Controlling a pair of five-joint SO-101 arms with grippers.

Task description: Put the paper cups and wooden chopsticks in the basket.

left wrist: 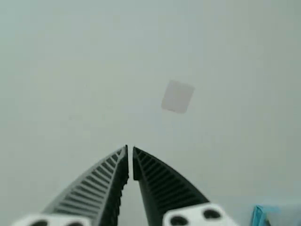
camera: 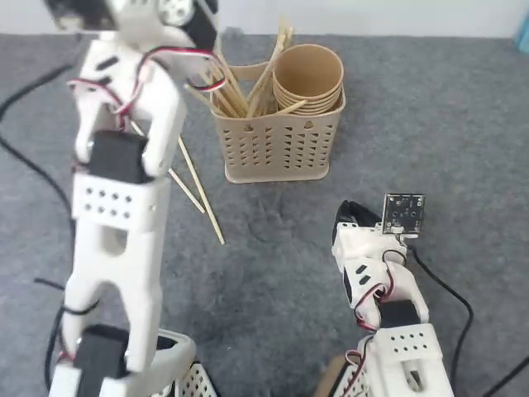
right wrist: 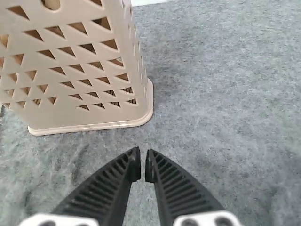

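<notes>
Cups (camera: 307, 76) nested, sparing basket (camera: 277, 153) room; two chopsticks (camera: 201, 197) on mat (camera: 438, 124). My left gripper (left wrist: 130, 150) high, right gripper (right wrist: 142, 153) low, both pressed together, empty.

Grey felt-like mat (camera: 463, 149) runs across the whole tabletop, fuzzy in texture, under soft, even light. Along the far edge a plain pale wall (camera: 372, 16) rises behind it. On that wall sits a small square patch (left wrist: 177, 96), slightly tilted and close to the wall's own shade. A blue object (camera: 523, 35) pokes in at the far right edge, too cropped to identify.
</notes>
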